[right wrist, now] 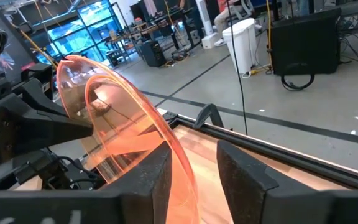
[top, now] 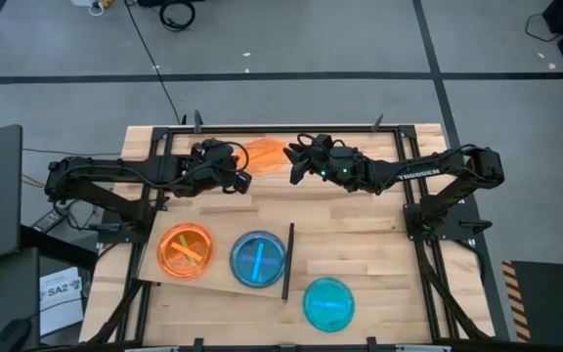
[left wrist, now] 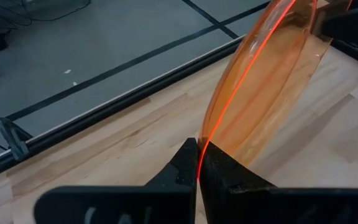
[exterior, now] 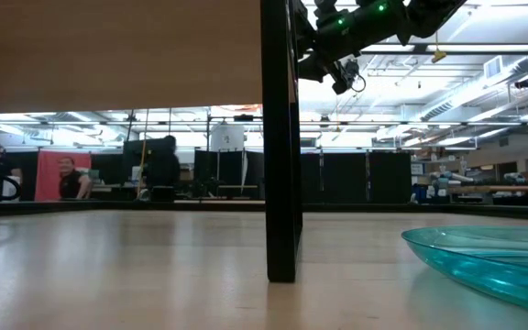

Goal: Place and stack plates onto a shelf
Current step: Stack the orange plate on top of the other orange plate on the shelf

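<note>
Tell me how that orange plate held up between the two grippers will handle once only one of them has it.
Held by the left gripper on its thin rim alone, the orange plate may pivot or slip; the glossy plastic looks slick. It looks thin and translucent, so probably light. The right gripper has its jaws apart around the far edge, so it gives little support.

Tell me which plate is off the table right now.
The orange plate at the far edge, held between both grippers: left gripper is shut on its rim. The others lie flat.

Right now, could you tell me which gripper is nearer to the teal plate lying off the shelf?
Right. The right gripper is behind the teal plate; the left gripper, pinching the raised orange plate, is farther away.
</note>
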Available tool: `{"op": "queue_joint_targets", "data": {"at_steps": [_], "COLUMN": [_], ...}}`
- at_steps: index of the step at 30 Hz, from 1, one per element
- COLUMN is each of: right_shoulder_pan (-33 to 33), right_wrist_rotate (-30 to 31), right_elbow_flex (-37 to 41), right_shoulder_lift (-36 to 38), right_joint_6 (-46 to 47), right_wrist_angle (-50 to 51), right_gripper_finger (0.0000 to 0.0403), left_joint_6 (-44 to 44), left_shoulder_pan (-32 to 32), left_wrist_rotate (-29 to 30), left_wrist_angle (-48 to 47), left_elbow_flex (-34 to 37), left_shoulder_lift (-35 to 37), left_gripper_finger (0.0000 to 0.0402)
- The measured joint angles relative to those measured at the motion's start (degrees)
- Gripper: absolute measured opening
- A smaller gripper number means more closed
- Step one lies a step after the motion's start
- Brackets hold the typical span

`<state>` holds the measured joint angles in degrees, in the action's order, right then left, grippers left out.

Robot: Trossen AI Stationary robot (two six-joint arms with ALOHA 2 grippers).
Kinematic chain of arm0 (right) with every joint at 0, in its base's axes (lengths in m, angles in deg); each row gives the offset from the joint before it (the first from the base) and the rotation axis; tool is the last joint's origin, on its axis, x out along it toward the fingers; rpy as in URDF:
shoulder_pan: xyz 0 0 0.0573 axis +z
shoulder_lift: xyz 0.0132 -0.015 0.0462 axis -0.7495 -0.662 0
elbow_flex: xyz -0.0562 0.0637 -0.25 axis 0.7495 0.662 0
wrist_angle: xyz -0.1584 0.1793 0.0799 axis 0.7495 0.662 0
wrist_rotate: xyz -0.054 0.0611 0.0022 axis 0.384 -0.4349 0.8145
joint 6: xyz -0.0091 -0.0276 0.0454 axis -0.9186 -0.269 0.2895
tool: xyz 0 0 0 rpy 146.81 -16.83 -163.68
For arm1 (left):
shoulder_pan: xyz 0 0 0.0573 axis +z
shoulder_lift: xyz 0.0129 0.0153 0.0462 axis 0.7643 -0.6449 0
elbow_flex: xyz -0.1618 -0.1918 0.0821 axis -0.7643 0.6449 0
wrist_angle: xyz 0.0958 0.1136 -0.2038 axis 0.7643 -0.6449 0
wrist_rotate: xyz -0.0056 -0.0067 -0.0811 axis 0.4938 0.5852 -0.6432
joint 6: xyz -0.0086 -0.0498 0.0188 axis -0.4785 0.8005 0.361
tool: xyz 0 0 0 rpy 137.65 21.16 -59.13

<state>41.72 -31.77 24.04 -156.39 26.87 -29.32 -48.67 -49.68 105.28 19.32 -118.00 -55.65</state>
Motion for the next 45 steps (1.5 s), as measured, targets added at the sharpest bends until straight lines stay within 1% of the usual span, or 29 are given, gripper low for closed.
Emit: {"op": "queue_joint_targets", "data": {"at_steps": [2, 8, 12, 17, 24, 29, 33, 36, 38, 39, 42, 45], "right_shoulder_pan": [0.00, -0.07, -0.07, -0.11, -0.63, -0.87, -0.87, -0.87, -0.87, -0.87, -0.85, -0.81], "right_wrist_rotate": [0.00, -0.03, -2.19, -2.43, -2.40, -2.42, -2.45, -2.64, -3.61, -4.14, -6.24, -7.80], "right_elbow_flex": [0.00, 0.00, 0.00, 0.00, 0.00, 0.00, 0.00, 0.00, 0.00, 0.00, 0.02, -0.02], "right_shoulder_lift": [0.02, 1.14, 3.69, 9.10, 19.07, 24.98, 27.48, 27.89, 27.86, 27.55, 26.66, 25.44], "right_joint_6": [-0.56, -6.41, -9.88, -14.19, -21.15, -20.09, -18.31, -16.13, -14.67, -14.40, -13.30, -12.88], "right_wrist_angle": [0.00, 0.57, 2.31, 9.43, 23.19, 33.54, 40.15, 44.42, 46.95, 47.78, 49.93, 50.04], "right_gripper_finger": [0.0140, 0.0145, 0.0144, 0.0145, 0.0144, 0.0144, 0.0143, 0.0143, 0.0143, 0.0143, 0.0143, 0.0143], "left_joint_6": [-0.01, -0.68, -0.72, -0.87, -0.86, -0.86, -0.86, -2.31, -3.16, -3.26, -3.26, -3.26], "left_shoulder_pan": [0.00, 0.00, 0.00, -0.02, -0.01, -0.01, 0.00, 0.02, 0.02, 0.02, 0.04, 0.04], "left_wrist_rotate": [-0.58, -1.32, -1.31, -1.32, -1.32, -1.32, -2.37, -5.25, -7.02, -8.02, -10.46, -13.45], "left_wrist_angle": [0.03, 0.07, 0.03, 0.00, 0.00, 0.00, 0.46, 1.30, 3.25, 2.79, 3.93, 4.03], "left_elbow_flex": [0.00, 0.02, 0.02, 0.02, 0.04, 0.09, 0.10, 0.11, 0.09, 0.10, 0.07, 0.09], "left_shoulder_lift": [0.00, 0.00, 0.00, 0.00, 0.00, 0.00, 0.90, 2.22, 3.06, 3.75, 5.62, 7.80], "left_gripper_finger": [0.0011, 0.0011, 0.0011, 0.0011, 0.0011, 0.0011, 0.0011, 0.0011, 0.0011, 0.0011, 0.0011, 0.0011]}}
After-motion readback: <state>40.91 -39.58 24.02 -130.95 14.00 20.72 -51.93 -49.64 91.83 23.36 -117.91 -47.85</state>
